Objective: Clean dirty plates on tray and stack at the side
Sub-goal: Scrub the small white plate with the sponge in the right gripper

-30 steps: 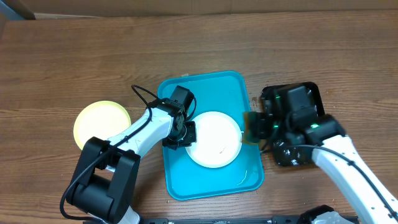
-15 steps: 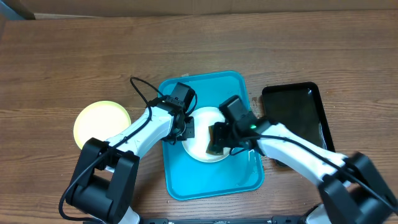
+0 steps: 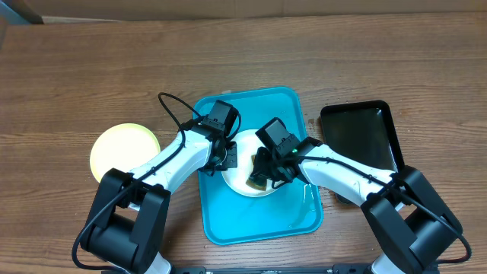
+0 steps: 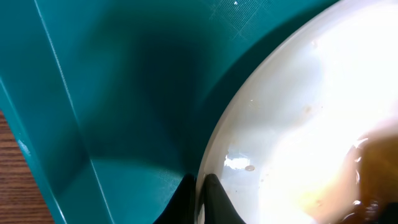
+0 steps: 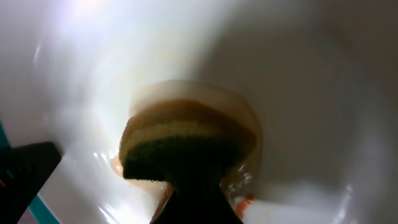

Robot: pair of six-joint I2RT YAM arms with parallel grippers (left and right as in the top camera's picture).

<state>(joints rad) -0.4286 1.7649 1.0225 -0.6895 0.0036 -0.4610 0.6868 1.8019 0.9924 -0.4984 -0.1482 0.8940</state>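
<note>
A white plate (image 3: 245,146) lies in the turquoise tray (image 3: 255,221). My left gripper (image 3: 228,158) is shut on its left rim; in the left wrist view the dark fingers (image 4: 214,200) pinch the plate (image 4: 298,118) edge over the tray (image 4: 124,93) floor. My right gripper (image 3: 262,175) is shut on a yellow-green sponge (image 5: 186,146), which presses on the wet plate (image 5: 298,81) surface. Brownish liquid and orange specks sit round the sponge. A pale yellow-green plate (image 3: 124,151) lies on the table left of the tray.
A glossy black tray (image 3: 361,137) sits right of the turquoise tray, under the right arm. The wooden table (image 3: 91,68) spreads behind and to the left. Water pools near the tray's front right corner (image 3: 308,205).
My right arm has swung left from the black tray with the sponge and set it on the white plate. My left gripper has closed on the plate's rim, and the plate shifted slightly left.
</note>
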